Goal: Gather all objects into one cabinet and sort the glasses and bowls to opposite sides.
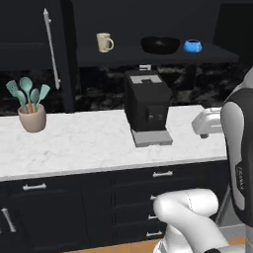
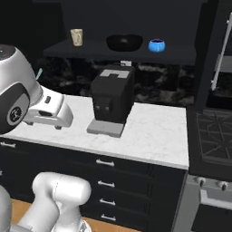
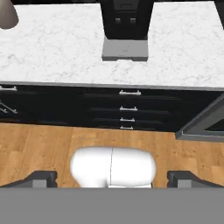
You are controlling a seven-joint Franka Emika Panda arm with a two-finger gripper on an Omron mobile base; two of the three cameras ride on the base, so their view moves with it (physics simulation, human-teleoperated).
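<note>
The black wall cabinet stands open, its dark shelf (image 1: 123,55) bare between the things on it. On the shelf a cream mug (image 1: 104,42) (image 2: 76,37) sits at the left, the wide black bowl (image 1: 160,45) (image 2: 124,42) in the middle and a bright blue mug (image 1: 193,46) (image 2: 157,45) at the right. The orange mug is out of view. The tall door's silver bar handle (image 1: 52,49) hangs left of the shelf. My gripper (image 3: 111,178) is open and holds nothing, its fingertips (image 3: 41,177) wide apart, well back from the counter and above the floor.
A black coffee machine (image 1: 147,106) (image 2: 111,102) stands on the white marble counter (image 1: 79,143) under the shelf. A beige pot of teal utensils (image 1: 32,116) sits at the counter's left. Low black drawers (image 1: 163,174) run below, and a stove (image 2: 213,136) lies to the right.
</note>
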